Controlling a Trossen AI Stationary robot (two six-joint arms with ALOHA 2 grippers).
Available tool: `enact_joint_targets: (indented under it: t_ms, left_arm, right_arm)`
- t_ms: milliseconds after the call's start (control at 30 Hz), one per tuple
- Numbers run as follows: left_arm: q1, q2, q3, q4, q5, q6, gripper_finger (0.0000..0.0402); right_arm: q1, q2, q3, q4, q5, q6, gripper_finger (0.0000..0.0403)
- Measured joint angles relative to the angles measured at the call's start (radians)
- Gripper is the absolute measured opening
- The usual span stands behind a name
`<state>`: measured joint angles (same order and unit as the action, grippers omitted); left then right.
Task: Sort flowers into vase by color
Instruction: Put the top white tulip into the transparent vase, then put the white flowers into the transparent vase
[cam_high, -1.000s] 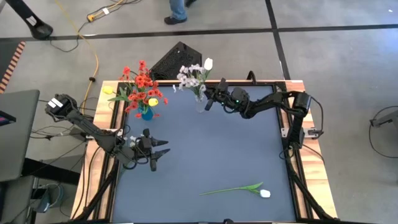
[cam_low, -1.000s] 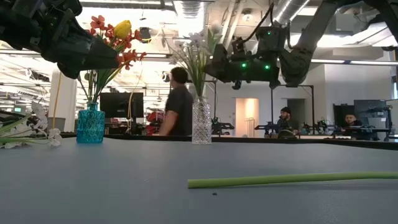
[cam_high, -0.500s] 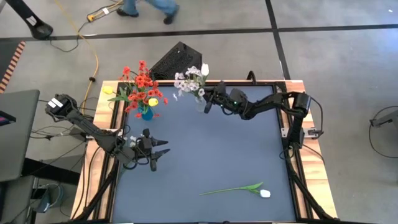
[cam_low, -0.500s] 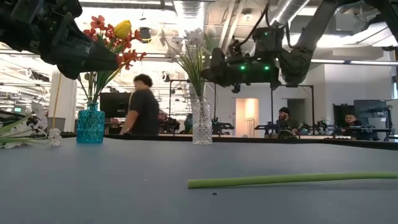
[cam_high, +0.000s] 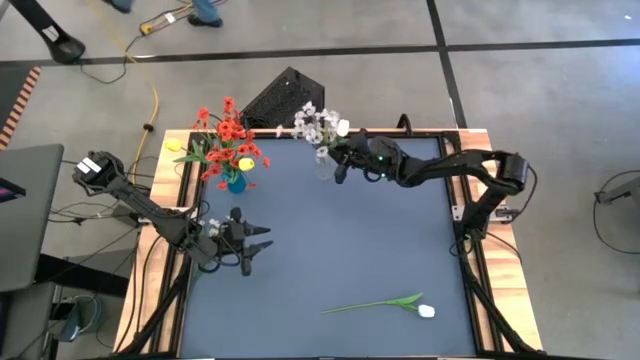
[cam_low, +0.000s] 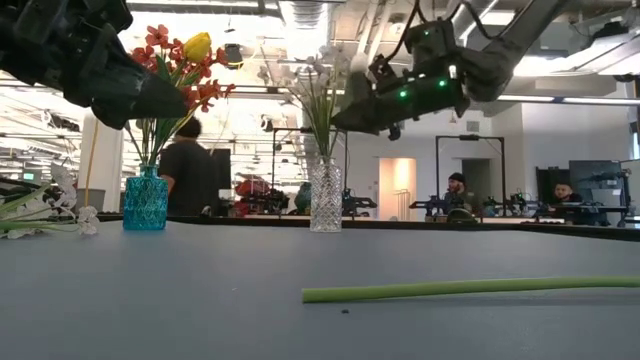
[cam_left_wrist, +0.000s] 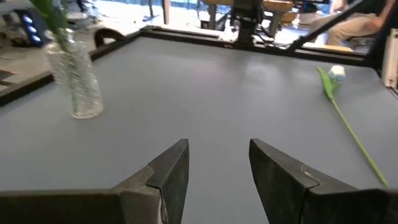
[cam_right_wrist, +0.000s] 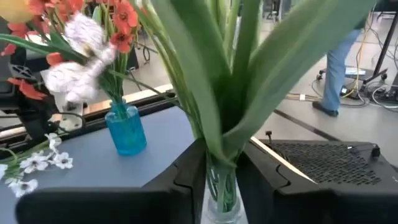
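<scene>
A clear glass vase (cam_high: 322, 166) near the table's far edge holds white flowers (cam_high: 318, 124) on green stems (cam_right_wrist: 224, 124). To its left, a blue vase (cam_high: 235, 184) holds red blossoms and a yellow tulip (cam_low: 197, 45). A white tulip (cam_high: 380, 303) lies flat near the front edge. My right gripper (cam_right_wrist: 222, 180) hovers open at the clear vase's mouth (cam_low: 323, 165), one finger on each side of the stems. My left gripper (cam_left_wrist: 217, 168) stands open over the table's left part (cam_high: 258, 243), with nothing between its fingers. My right gripper's fingers (cam_right_wrist: 186, 180) come in nearly level from the table's right and flank the green stems (cam_right_wrist: 222, 158) just above the clear vase's mouth. I cannot tell whether they touch the stems. The stems stand upright in the vase.
Loose white blossoms (cam_low: 40, 215) lie at the table's far left edge. A black box (cam_high: 285, 95) sits on the floor behind the far edge. The middle of the blue-grey tabletop (cam_high: 350, 230) is bare. A person (cam_low: 188, 170) walks in the room beyond.
My right gripper's hand has dipped a little beside the clear vase and tipped, staying at the stems. The white flower heads have shifted, and the white tulip bud has swung from the far side toward the table's right and near side. A person has walked past behind.
</scene>
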<state>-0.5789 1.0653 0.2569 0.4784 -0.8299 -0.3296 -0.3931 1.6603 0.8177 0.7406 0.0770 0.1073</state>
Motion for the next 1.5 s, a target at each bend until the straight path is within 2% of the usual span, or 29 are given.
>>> enact_joint_targets:
  t_ms: [200, 333, 433, 533, 633, 733, 867, 1000, 1133, 1500]
  left_arm:
    - [0.0, 0.0, 0.0, -0.019, 0.049, -0.046, 0.0157]
    - [0.0, -0.001, 0.0, -0.085, 0.051, -0.127, 0.0157]
    - [0.0, -0.002, 0.014, -0.177, 0.109, -0.222, 0.0157]
    - [0.0, -0.02, 0.097, -0.415, 0.21, -0.357, 0.0157]
    - [0.0, -0.026, 0.236, -0.809, 0.301, -0.543, 0.0157]
    - [-0.006, -0.004, 0.36, -1.122, 0.382, -0.768, 0.0157]
    - [-0.021, 0.041, 0.435, -1.356, 0.539, -0.986, 0.0157]
    - [-0.031, 0.093, 0.441, -1.457, 0.702, -1.107, 0.0157]
    - [-0.031, 0.153, 0.441, -1.497, 0.847, -1.153, 0.0157]
    - [-0.041, 0.292, 0.441, -1.529, 1.078, -1.133, 0.0157]
  right_arm:
    - [0.0, -0.058, 0.0, -0.147, -0.002, -0.013, 0.0156]
    - [0.0, -0.099, 0.0, -0.266, -0.008, -0.014, 0.0194]
    - [0.0, -0.131, 0.0, -0.361, -0.041, -0.01, 0.0217]
    - [0.009, -0.17, 0.0, -0.443, -0.07, -0.004, 0.0232]
    - [0.038, -0.194, 0.0, -0.493, -0.098, 0.017, 0.0235]
    - [0.084, -0.204, 0.0, -0.497, -0.133, 0.023, 0.0233]
    - [0.161, -0.199, 0.0, -0.504, -0.148, 0.013, 0.0233]
    - [0.232, -0.201, 0.0, -0.499, -0.149, -0.031, 0.0232]
    - [0.282, -0.201, 0.0, -0.484, -0.149, -0.063, 0.0232]
    - [0.355, -0.2, 0.0, -0.518, -0.148, -0.082, 0.0232]
